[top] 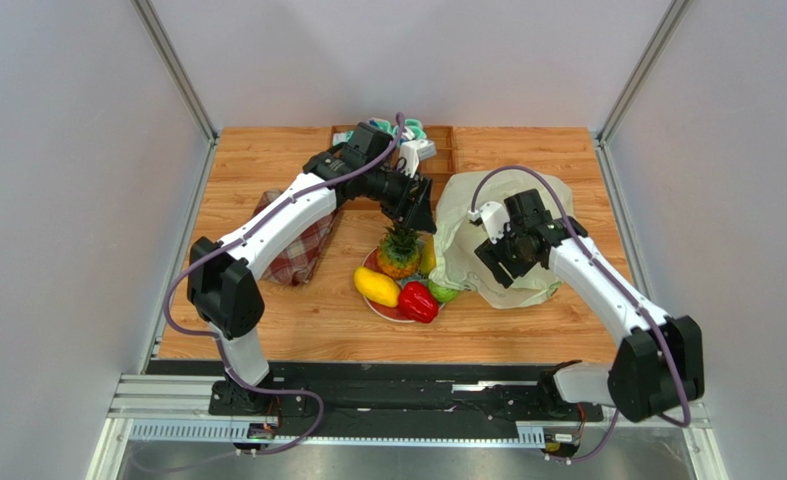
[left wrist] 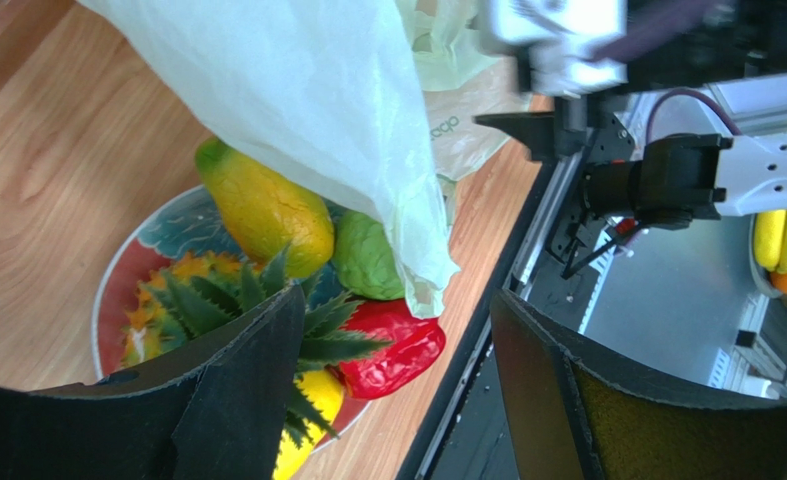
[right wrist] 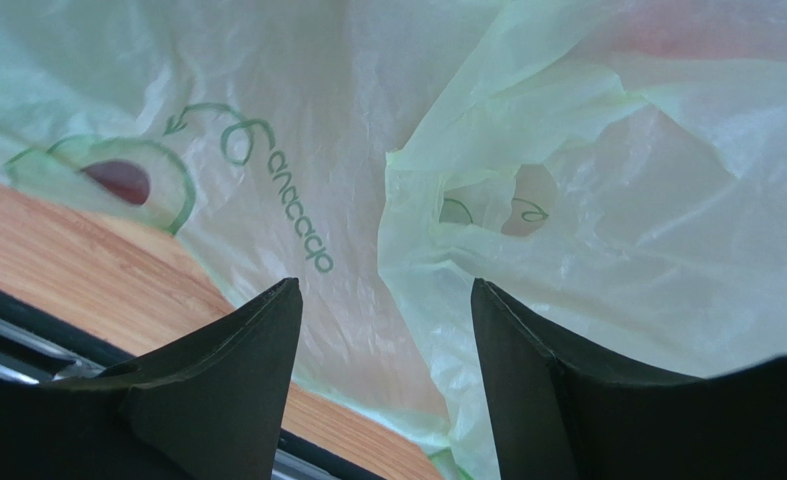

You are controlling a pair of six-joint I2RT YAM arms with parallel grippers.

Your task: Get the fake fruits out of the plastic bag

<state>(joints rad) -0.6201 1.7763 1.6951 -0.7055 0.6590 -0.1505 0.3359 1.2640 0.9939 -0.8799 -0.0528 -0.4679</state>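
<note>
Several glossy fake fruits (top: 399, 255) are piled on the round plate (left wrist: 117, 290), beneath the left gripper (left wrist: 399, 293), held spread. Right of the plate, the thin, crinkly plastic bag (top: 487, 200) is draped against them, one fold straddled by the right gripper (right wrist: 385, 285), jaws parted.

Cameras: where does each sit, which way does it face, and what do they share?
Top external: fixed above and behind the bases, looking down; both arms show, left gripper by the plate, right gripper over the plastic bag.
Left wrist: on its arm, facing down at the fake fruits and the right arm; own fingers show.
Right wrist: on its arm, facing the bag closely; own fingers show.
Shared: all see the bag; top and left wrist see the plate.
</note>
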